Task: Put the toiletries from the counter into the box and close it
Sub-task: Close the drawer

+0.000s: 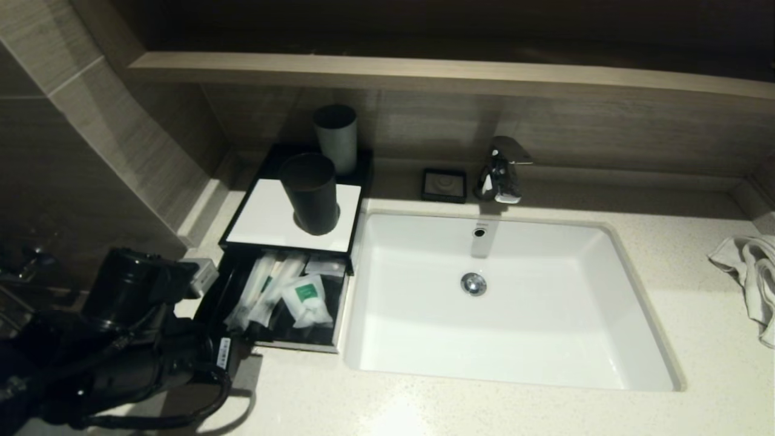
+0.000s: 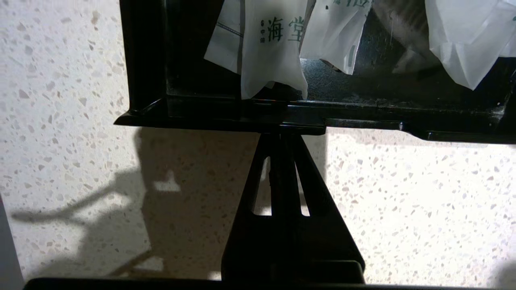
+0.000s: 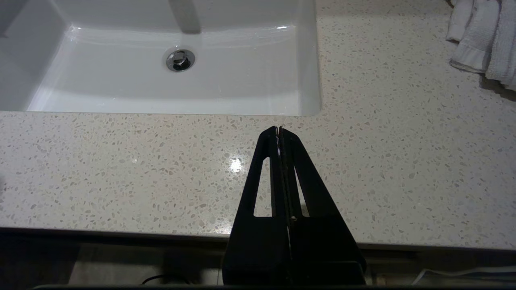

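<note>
With all toiletries (image 1: pixel 284 297) in the box (image 1: pixel 290 215) drawer at the table's (image 1: pixel 484 406) back-left corner, left pincer (image 2: pixel 282 135), fingers pressed together, abuts the drawer front. Right pincer (image 3: pixel 279 129) is closed, empty, at the front edge. Risk: protruding sachets jam the closing drawer.

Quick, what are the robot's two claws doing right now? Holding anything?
Left end effector: shut, holding nothing, its tip at the front edge of the open drawer.
Right end effector: shut, empty, above the counter in front of the sink.
</note>
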Robot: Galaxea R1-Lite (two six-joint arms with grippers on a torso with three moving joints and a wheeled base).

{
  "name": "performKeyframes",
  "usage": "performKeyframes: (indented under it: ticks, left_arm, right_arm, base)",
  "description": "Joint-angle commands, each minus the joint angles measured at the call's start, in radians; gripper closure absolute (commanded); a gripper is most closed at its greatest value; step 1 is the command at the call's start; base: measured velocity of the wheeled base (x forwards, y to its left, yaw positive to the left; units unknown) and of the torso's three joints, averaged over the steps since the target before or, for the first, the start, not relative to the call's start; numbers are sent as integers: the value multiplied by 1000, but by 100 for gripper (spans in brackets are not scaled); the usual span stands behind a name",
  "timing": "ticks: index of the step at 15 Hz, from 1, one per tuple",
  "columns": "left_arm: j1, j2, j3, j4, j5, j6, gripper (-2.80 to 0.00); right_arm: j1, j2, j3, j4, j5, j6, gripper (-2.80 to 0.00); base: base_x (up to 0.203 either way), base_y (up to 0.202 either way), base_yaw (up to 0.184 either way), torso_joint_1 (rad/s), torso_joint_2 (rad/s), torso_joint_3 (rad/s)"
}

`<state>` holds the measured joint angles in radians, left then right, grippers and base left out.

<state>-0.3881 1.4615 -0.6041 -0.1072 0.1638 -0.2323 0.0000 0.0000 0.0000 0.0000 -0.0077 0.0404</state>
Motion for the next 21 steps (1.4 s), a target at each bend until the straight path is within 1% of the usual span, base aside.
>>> performKeyframes:
  ticks: [1,3,8,14,21]
  left_arm:
    - [0,30,-32,0,10,-4,0]
    - [0,50,-60,-2,23,-4,0]
    - [0,89,-114,-7,26,-4,0]
    - [0,163,-123,-121,48,-2,0]
    - [8,180,-199,-124,48,-4,0]
  right_arm:
    - [0,0,0,0,0,1,0]
    - [0,1,0,0,0,1,0]
    - [0,2,0,0,0,0,0]
    - [0,0,0,0,0,-1,0]
    - [0,0,0,0,0,0,0]
  base:
    - [0,0,0,0,0,0]
    - [0,0,0,0,0,0]
    - [0,0,0,0,0,0]
    - [0,0,0,0,0,0]
    - [0,0,0,0,0,0]
